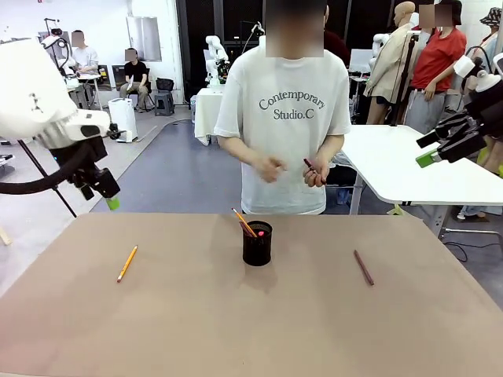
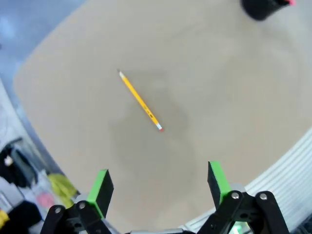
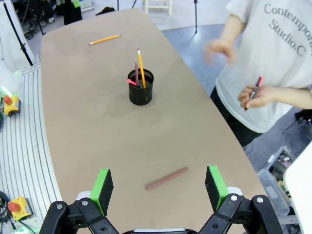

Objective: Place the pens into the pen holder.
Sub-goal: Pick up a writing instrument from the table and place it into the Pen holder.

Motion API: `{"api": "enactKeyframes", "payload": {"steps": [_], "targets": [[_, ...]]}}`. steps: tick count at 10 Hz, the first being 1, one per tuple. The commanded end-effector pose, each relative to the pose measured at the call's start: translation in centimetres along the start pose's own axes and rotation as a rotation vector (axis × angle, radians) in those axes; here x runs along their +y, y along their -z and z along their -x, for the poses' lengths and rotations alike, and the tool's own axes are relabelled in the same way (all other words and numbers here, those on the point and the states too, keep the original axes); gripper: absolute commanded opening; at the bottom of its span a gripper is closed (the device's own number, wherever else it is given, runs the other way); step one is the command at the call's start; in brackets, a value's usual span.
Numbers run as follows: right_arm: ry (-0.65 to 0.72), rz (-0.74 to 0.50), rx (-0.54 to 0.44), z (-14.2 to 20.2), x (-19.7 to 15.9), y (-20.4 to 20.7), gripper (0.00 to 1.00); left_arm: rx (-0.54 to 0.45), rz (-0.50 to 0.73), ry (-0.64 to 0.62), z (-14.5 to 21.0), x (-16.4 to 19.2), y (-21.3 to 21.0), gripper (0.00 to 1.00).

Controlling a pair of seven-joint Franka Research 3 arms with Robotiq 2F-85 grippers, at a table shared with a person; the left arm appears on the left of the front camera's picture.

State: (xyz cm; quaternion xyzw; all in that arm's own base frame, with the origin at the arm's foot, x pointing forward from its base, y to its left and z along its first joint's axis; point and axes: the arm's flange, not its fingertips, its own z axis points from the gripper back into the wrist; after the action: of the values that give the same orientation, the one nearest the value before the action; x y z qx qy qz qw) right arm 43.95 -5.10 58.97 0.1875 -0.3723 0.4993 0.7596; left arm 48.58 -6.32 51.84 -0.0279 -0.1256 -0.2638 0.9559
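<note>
The left claw (image 2: 157,169) hangs above the table (image 1: 236,338) with its green pads apart and nothing between them, well to the left of the pen holder (image 1: 257,243). Straight below it, in its wrist view, a yellow pencil (image 2: 140,101) lies flat and slanted on the bare top, apart from everything else. The right claw (image 3: 158,176) is likewise spread wide and empty, held high and well to the right of the pen holder, and a reddish-brown pen (image 3: 166,178) lies flat on the table between its pads in its wrist view. The pen holder stands upright near the far middle of the table and already has a few pens leaning in it, one orange pencil (image 1: 244,223) sticking up above the rim. Beyond the pen holder a person stands at the table's far edge, one hand (image 1: 314,171) holding a dark pen with a pink end. The task looks partly done, with two pens left on the table and neither yet approached. The next move calls for one claw to drop over its pen, turn its pads across the shaft, close low, then carry it to the pen holder and tip it upright.
</note>
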Motion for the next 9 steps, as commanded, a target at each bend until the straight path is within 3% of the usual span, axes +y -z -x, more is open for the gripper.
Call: {"api": "enactKeyframes", "payload": {"steps": [1, 2, 3, 8, 9], "targets": [[-0.006, 0.000, -0.018, -0.2, 0.0, 0.0, 1.00, 0.027, -0.060, -0.166, 0.9, -1.1, 1.2, 1.00], [-0.006, 0.000, -0.018, -0.2, 0.0, 0.0, 1.00, 0.013, -0.055, -0.176, 1.2, -1.4, 1.8, 1.00], [-0.006, 0.000, -0.018, -0.2, 0.0, 0.0, 1.00, 0.016, -0.023, -0.091, 0.3, -0.4, 0.9, 1.00], [-0.006, 0.000, -0.018, -0.2, 0.0, 0.0, 1.00, 0.017, -0.032, -0.118, 0.3, -1.0, 1.4, 1.00], [-0.006, 0.000, -0.018, -0.2, 0.0, 0.0, 1.00, 0.042, -0.091, -0.149, -0.5, -1.5, 2.7, 1.00]]}}
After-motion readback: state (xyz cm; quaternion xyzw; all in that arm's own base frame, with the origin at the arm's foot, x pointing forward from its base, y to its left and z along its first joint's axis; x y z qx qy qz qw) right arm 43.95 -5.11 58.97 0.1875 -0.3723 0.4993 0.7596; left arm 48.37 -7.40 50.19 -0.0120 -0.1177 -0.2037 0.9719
